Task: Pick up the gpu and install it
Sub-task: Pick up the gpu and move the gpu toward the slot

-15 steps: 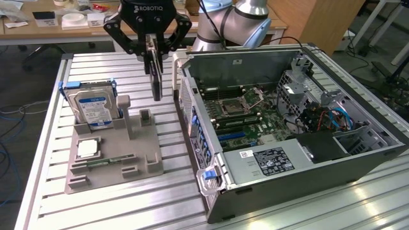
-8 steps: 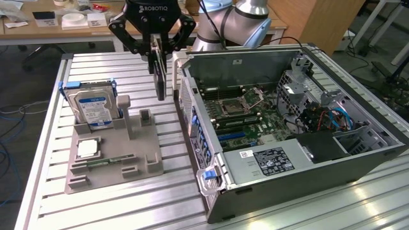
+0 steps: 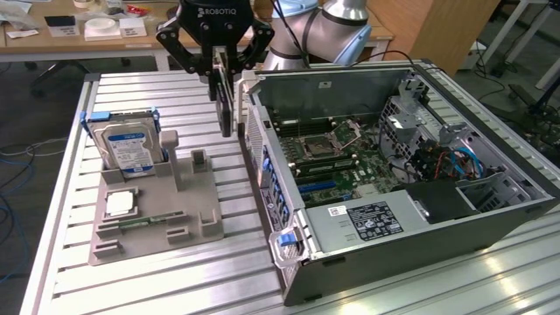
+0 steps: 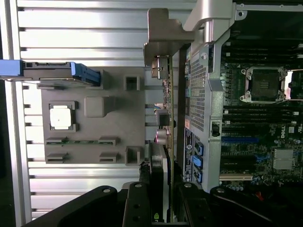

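Observation:
My gripper [image 3: 223, 73] is shut on the gpu [image 3: 225, 108], a thin dark card that hangs edge-on below the fingers. The card is in the air, over the gap between the grey parts holder [image 3: 157, 220] and the open computer case [image 3: 411, 239], close to the case's rear wall. In the wrist view the gpu [image 4: 166, 111] runs away from the gripper [image 4: 163, 201], with its silver end bracket [image 4: 163, 33] at the far end. The motherboard [image 3: 332, 157] lies exposed inside the case, with a blue slot [image 3: 319, 186] on it.
The parts holder [image 4: 113, 137] carries an upright hard drive [image 3: 130, 151] with a blue-white label, a square processor [image 3: 120, 203] and a narrow memory stick [image 3: 144, 222]. The slatted metal table [image 3: 175, 282] extends toward the front. Cables and drive cages fill the case's right end [image 3: 446, 164].

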You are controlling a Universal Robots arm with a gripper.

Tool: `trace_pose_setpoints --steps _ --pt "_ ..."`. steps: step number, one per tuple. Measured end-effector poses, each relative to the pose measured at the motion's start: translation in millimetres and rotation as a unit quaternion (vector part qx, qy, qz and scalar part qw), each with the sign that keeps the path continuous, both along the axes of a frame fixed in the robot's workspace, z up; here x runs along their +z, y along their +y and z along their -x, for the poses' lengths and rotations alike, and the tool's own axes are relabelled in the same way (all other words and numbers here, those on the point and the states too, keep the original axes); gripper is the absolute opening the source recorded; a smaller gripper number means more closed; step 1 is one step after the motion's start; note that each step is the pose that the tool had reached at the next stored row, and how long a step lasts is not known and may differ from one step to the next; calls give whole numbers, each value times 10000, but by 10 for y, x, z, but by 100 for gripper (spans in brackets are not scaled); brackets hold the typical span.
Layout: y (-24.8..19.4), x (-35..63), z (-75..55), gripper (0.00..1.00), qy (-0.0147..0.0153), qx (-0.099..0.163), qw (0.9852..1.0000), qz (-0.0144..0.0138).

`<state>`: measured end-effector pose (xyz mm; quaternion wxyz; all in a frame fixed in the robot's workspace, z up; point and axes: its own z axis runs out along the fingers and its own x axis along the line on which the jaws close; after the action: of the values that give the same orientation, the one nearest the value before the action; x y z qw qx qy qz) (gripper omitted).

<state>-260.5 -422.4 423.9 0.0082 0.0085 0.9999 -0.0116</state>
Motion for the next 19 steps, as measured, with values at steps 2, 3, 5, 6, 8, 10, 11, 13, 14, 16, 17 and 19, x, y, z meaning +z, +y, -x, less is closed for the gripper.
trace_pose_setpoints --steps 2,3,5,6,8,10,11,13,14,16,17,19 --pt "0 0 -17 28 0 0 10000 0" --pt "0 0 -26 28 0 -1 10000 0" --pt "0 0 -48 28 0 -1 10000 0" --pt "0 0 -58 28 0 -1 10000 0" --pt "0 -1 -78 28 0 0 10000 0" --pt "0 -1 -95 28 0 -1 10000 0" --pt "0 -1 -103 28 0 -1 10000 0" --pt "0 -1 -121 28 0 -1 10000 0" --pt "0 -1 -130 28 0 -1 10000 0" --pt "0 -2 -146 28 0 0 10000 0" --pt "0 -1 -154 28 0 -1 10000 0" --pt "0 -2 -169 28 0 0 10000 0"
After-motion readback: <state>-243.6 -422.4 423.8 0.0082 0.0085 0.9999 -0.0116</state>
